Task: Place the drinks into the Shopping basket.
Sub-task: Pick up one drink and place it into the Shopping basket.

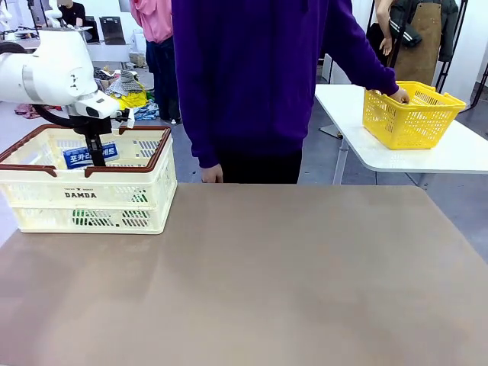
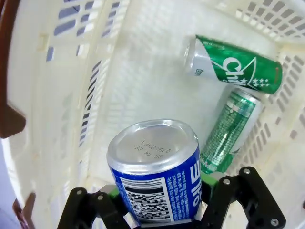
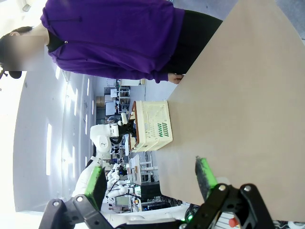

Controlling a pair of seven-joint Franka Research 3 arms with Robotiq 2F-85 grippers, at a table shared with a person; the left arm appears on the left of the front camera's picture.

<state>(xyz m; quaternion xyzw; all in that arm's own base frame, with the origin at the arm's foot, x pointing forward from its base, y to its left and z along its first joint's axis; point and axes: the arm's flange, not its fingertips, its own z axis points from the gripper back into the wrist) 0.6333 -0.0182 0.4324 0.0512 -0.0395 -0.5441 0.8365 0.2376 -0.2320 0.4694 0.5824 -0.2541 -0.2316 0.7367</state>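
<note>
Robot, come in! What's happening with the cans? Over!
Left gripper shut on blue drink can with white lettering, over floor of cream-white slotted plastic basket with brown rim. Right gripper open, empty. Two green drink cans lying on basket floor.

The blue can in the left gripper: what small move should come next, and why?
Probably lower it a little before letting go. The left gripper is shut on the blue can inside the Shopping basket, well above its floor. Two green cans lie off to one side, so the spot beneath looks free. A lower release would likely be gentler.
</note>
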